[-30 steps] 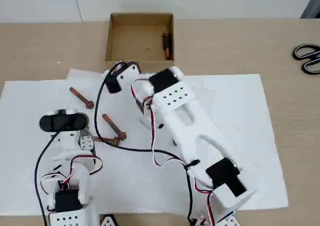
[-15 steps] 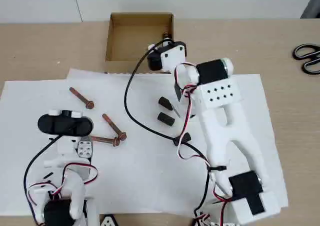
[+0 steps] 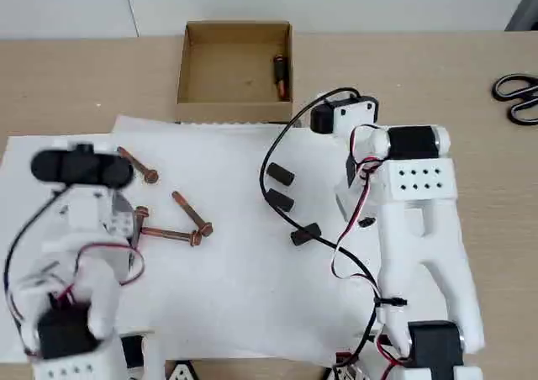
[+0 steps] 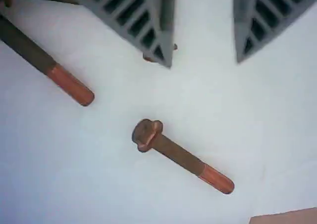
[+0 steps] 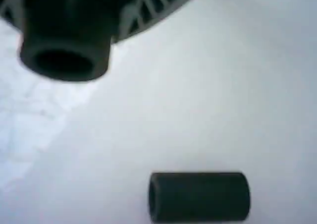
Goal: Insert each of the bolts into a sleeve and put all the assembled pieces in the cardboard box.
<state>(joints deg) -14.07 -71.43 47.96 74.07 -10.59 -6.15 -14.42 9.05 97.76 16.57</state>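
Right arm (image 3: 412,178) has swung off the box corner toward the right since half a second ago, wrist now over the paper's far edge just right of the cardboard box (image 3: 235,111). Left arm (image 3: 84,220) has pushed further out over the paper toward the bolts; bolts and sleeves haven't shifted. One assembled piece (image 3: 280,76), bolt in sleeve, lies inside the box against its right wall. Four loose bolts on the white paper (image 3: 252,313): one (image 3: 138,165) nearest the left side, one (image 3: 192,214) further in, one (image 3: 171,233) just beside it, the heads of those two close together, and one partly hidden under the left gripper. Three black sleeves (image 3: 280,175) lie in a loose column right of the bolts, apart from them, between the two arms. Left gripper (image 4: 203,60) hovers over the bolts, jaws wide with nothing in them; one bolt (image 4: 181,157) lies on the paper near the gap, a second (image 4: 47,65) off to the side of one jaw. Right wrist view: a sleeve (image 5: 198,195) on its side on the paper, plus a black tube end (image 5: 64,45) close to the camera against a ribbed grey part; can't tell the right jaws' state. Paper sits on a wooden worktop (image 3: 471,69), scissors (image 3: 517,94) at its right edge.
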